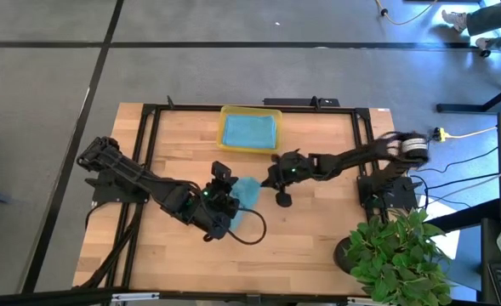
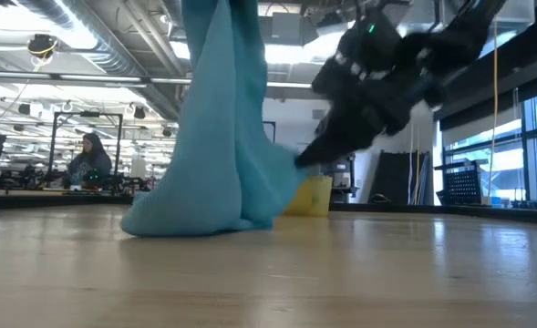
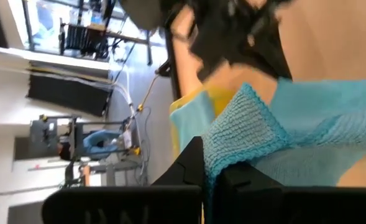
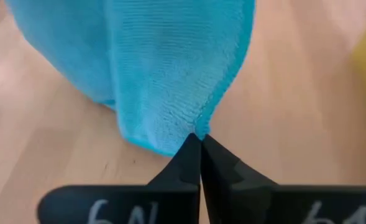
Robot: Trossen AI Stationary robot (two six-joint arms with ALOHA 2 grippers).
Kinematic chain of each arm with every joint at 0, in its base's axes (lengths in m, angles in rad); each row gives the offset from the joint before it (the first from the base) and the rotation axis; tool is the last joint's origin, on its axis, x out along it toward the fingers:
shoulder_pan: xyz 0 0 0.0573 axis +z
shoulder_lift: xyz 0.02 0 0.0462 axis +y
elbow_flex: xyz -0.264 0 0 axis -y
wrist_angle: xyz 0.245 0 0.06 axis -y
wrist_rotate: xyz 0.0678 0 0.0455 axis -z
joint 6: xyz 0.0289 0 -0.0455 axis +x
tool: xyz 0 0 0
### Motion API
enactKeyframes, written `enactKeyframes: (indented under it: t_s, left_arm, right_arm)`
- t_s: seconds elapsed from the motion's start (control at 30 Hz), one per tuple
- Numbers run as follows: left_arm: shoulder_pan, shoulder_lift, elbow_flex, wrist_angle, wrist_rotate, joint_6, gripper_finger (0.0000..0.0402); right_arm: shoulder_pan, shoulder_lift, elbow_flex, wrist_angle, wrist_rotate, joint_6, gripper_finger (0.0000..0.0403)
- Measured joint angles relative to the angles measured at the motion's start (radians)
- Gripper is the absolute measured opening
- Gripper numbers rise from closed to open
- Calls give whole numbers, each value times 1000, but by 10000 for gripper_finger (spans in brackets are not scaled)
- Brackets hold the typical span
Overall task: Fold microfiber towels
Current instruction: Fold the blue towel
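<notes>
Right wrist view is showing the right claw (image 4: 199, 144) pinching together on the teal towel (image 4: 170, 68) edge directly ahead; the left claw (image 3: 209, 163) (also clamped) is holding its upper corner, towel hanging lengthwise to the table (image 1: 318, 238).

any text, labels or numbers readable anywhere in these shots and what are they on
White marks on the right end effector, at the bottom edge of the right wrist view: cut off by the frame, not readable; possibly a digit and a letter on each finger.
Teal towel: no tag or print visible.
Yellow tray: no label visible.
Room behind the table in the low view: any signs are too small and blurred to read.
</notes>
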Motion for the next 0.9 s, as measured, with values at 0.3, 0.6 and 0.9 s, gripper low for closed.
enactKeyframes:
  t_s: [0.3,0.6,0.9]
  left_arm:
    - [5,-136,-1,-25,39,-101,0]
    - [78,-260,-83,-16,231,-185,5]
    - [176,-267,-168,71,269,-144,38]
  right_arm:
    - [0,-396,0,-277,154,-46,2]
    - [0,-653,0,-399,249,-56,1]
    - [0,-737,0,-407,249,-54,0]
